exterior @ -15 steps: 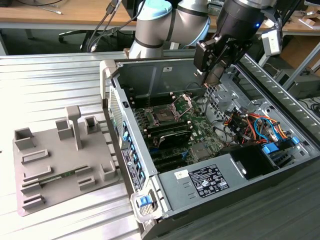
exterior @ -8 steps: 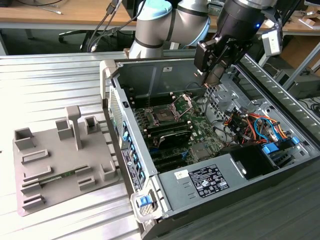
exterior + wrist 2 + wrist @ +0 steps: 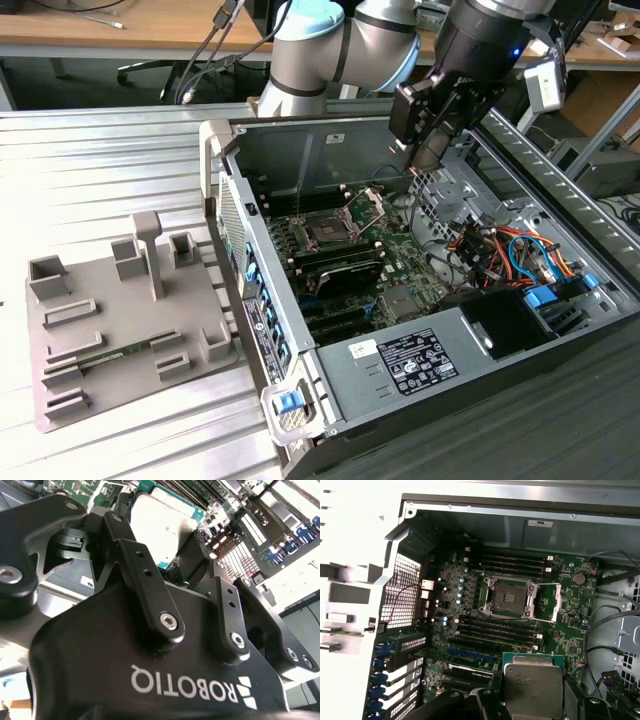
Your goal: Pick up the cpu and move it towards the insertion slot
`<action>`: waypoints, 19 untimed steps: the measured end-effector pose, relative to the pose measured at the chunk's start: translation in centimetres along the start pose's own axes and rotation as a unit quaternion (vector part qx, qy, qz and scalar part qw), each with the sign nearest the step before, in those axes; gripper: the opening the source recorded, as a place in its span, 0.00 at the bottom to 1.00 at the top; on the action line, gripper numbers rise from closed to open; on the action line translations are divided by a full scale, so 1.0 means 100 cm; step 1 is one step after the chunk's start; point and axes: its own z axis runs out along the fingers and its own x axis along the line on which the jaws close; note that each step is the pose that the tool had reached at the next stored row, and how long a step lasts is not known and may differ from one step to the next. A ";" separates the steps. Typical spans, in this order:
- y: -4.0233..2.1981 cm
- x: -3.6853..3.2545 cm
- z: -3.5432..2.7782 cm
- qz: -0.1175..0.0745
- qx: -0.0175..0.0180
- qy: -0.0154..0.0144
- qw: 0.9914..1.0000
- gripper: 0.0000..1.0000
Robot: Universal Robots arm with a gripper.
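My gripper [image 3: 424, 160] hangs over the open computer case, to the exterior view's right of the insertion slot [image 3: 325, 232] and well above the board. It is shut on the cpu [image 3: 159, 522], a flat square chip with a silvery face and a green rim, clamped by its edges between the two black fingers [image 3: 145, 575]. In the first wrist view the cpu [image 3: 532, 685] sits level in my gripper [image 3: 532, 702]. The insertion slot [image 3: 509, 597], a dark square socket in a silver frame, lies apart from it across a bank of black memory slots [image 3: 497, 630], with its retaining bracket [image 3: 556, 602] swung open.
A grey plastic fixture plate [image 3: 120, 320] lies on the slatted table at the exterior view's left. Inside the case are the power supply [image 3: 420, 360], a bundle of orange and blue cables [image 3: 500, 250] and the metal case walls [image 3: 300, 150].
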 end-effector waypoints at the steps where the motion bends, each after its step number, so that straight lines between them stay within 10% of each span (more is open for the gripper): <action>1: 0.0000 -0.0001 0.0001 0.000 0.000 0.000 1.000 0.55; 19: -0.0007 -0.0040 0.0023 0.000 0.000 0.000 1.000 0.55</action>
